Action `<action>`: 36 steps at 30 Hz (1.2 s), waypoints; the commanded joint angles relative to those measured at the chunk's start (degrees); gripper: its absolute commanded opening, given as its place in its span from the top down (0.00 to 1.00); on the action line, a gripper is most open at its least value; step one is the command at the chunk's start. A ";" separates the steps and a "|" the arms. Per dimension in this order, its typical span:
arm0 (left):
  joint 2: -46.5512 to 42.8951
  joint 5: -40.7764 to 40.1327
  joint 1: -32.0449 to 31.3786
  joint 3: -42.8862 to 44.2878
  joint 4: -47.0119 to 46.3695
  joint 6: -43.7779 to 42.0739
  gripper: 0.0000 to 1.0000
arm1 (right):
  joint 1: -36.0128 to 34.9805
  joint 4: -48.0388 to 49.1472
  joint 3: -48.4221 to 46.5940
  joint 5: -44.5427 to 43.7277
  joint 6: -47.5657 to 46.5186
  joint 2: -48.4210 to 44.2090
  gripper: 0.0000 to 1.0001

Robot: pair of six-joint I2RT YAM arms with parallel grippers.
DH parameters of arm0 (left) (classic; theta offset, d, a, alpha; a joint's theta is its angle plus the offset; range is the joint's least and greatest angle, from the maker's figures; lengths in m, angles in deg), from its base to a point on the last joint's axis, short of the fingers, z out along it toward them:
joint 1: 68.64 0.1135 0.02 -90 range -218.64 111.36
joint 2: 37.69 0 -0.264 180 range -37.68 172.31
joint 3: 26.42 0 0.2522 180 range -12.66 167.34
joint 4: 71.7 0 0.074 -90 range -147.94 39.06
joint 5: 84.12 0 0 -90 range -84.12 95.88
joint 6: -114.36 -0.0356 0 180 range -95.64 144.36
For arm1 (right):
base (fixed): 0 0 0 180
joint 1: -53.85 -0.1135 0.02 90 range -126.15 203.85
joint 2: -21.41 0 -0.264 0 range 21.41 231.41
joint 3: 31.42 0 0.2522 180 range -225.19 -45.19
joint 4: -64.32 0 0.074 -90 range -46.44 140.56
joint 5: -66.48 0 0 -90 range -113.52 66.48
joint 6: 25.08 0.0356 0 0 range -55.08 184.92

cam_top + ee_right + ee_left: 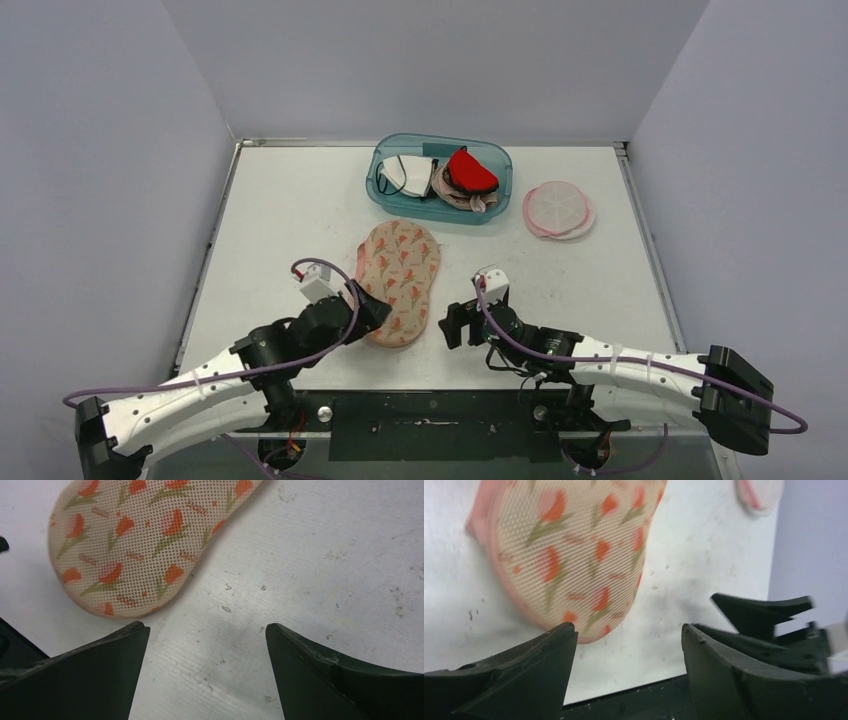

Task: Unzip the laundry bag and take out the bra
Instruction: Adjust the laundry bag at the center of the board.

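The laundry bag [400, 280] is a flat beige mesh pouch printed with orange flowers, lying in the middle of the table. It also fills the upper left of the left wrist view [569, 555] and of the right wrist view [145, 545]. No zipper pull shows. The bra is hidden. My left gripper [372, 308] sits at the bag's near left edge, open, with the bag's near end showing between its fingers [629, 630]. My right gripper [455, 325] hovers just right of the bag's near end, open and holding nothing [205, 627].
A clear blue bin [440, 213] at the back holds red, white and beige garments. To its right lies a round pink-rimmed disc [558, 209]. The table's dark front rail [430, 410] runs right behind both grippers. Grey walls enclose three sides.
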 commanded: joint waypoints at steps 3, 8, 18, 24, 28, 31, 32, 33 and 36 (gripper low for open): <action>-1.91 -15.67 3.08 8.12 5.72 -16.89 0.26 | 0.01 4.36 0.98 5.48 2.56 -2.47 0.10; -2.27 -4.43 16.13 3.22 -4.36 -24.21 0.23 | -0.52 3.22 1.91 5.76 2.84 -4.90 0.10; 11.02 17.28 32.90 -3.08 -27.51 -28.96 0.15 | -0.87 2.47 3.95 5.05 3.48 -8.33 0.11; 20.03 20.88 32.00 -6.28 -35.89 -26.46 0.19 | -1.34 0.70 4.56 3.87 4.07 -12.01 0.11; 18.14 18.93 27.12 -9.82 -39.27 -23.81 0.23 | -1.49 -1.99 4.48 1.40 4.33 -15.14 0.11; 16.90 15.64 21.14 -10.47 -38.80 -22.32 0.25 | -1.49 -3.21 5.10 -0.99 5.56 -16.72 0.11; 16.82 14.67 19.08 -10.58 -38.96 -21.88 0.26 | -1.53 -3.64 5.53 -2.25 6.48 -17.24 0.11; 16.69 13.69 17.17 -10.74 -39.16 -21.24 0.27 | -1.50 -3.85 6.06 -4.05 7.77 -17.80 0.11; 17.09 10.28 10.31 -10.76 -41.14 -18.73 0.28 | -1.50 -2.85 8.31 -5.79 11.55 -19.77 0.11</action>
